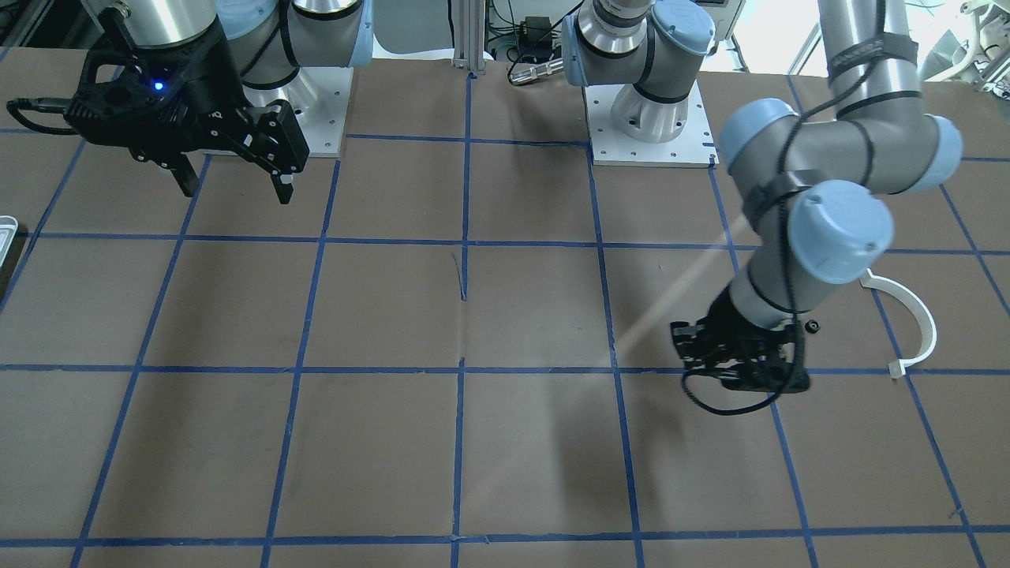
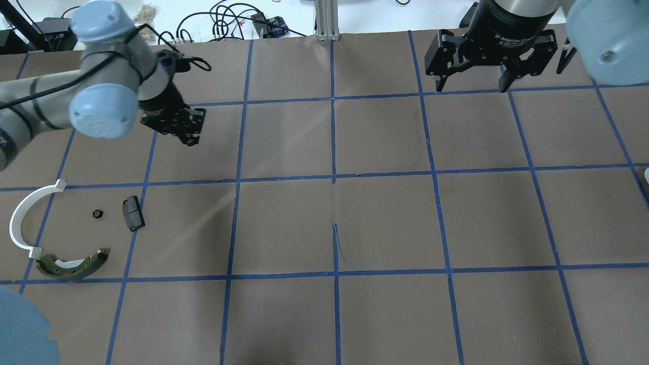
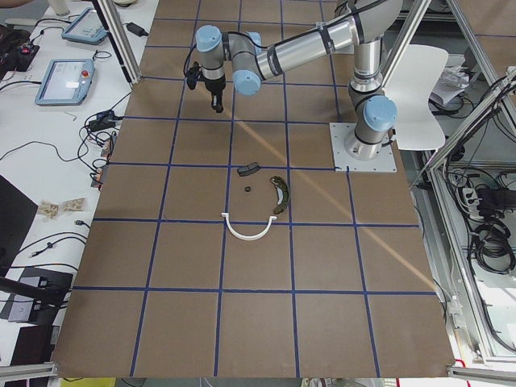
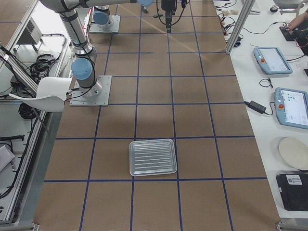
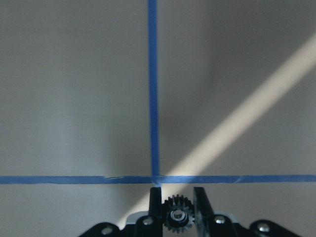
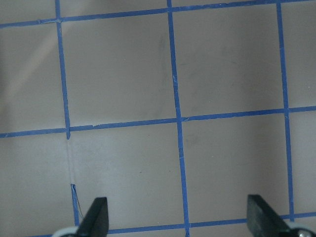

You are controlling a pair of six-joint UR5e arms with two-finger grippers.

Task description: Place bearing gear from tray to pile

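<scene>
My left gripper (image 5: 177,213) is shut on a small black toothed bearing gear (image 5: 177,218), low over the table beside a blue tape crossing. It also shows in the overhead view (image 2: 187,137), a grid square beyond the pile. The pile holds a white plastic arc (image 2: 20,218), an olive brake shoe (image 2: 76,263), a black block (image 2: 133,213) and a small black round part (image 2: 97,214). My right gripper (image 2: 471,86) is open and empty, raised at the far right. The silvery tray (image 4: 153,157) lies at the table's right end and looks empty.
The brown table (image 2: 385,223) carries a blue tape grid. The arm base plates (image 1: 651,134) stand at the robot's side. In the front-facing view the white arc (image 1: 919,323) lies just beside my left arm's elbow (image 1: 840,229).
</scene>
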